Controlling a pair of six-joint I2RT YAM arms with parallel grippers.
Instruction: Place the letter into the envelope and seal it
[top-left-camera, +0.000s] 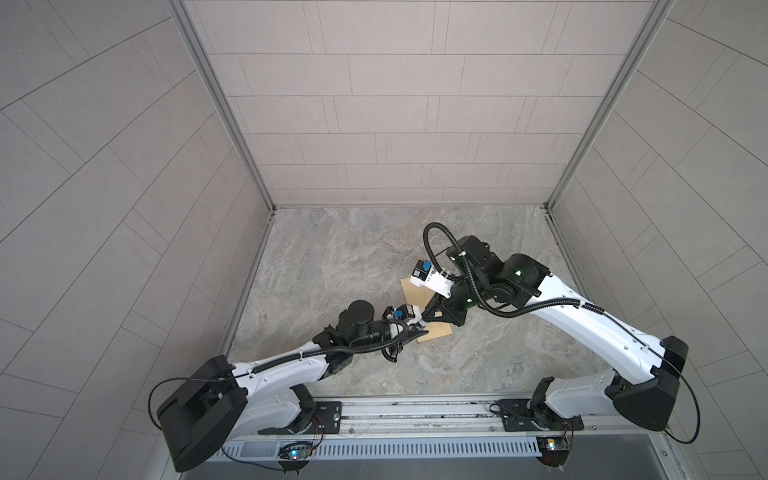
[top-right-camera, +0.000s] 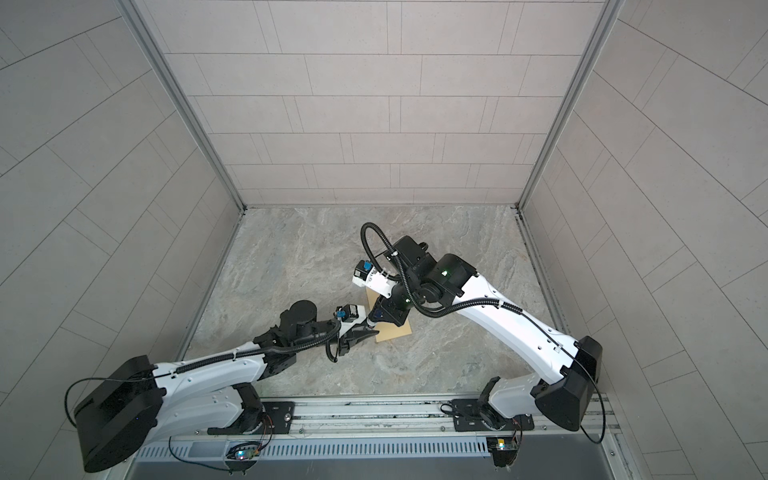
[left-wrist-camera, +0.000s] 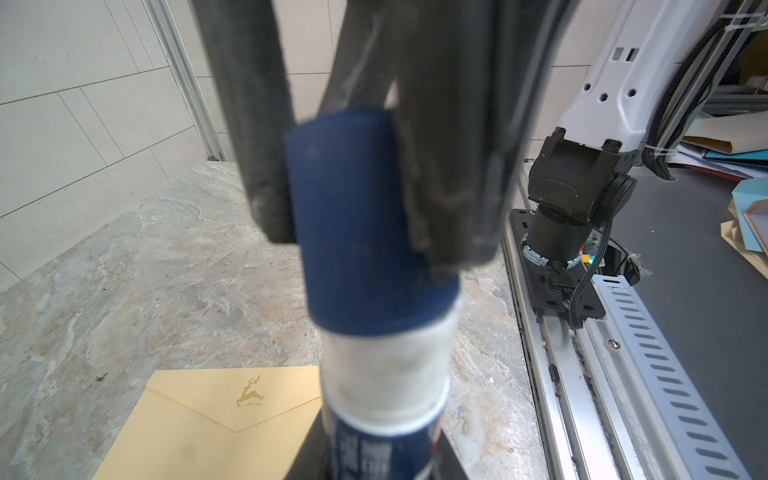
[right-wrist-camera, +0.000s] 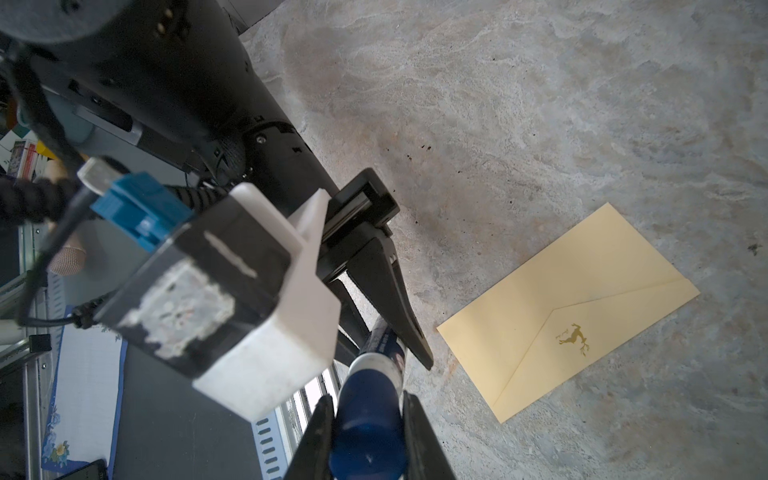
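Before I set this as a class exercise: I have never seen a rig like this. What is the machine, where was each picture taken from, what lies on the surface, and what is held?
It is a robot with two arms, a left arm and a right arm, each ending in a two-fingered gripper. Two pictures look down from overhead cameras set side by side, so they nearly match. The other two come from a camera on each wrist.

On the marbled table lies one envelope, flap folded down, with a small deer emblem. No letter shows.

The arms meet above the table with a glue stick between them. The left gripper is shut on its body, and the right gripper on its blue cap.
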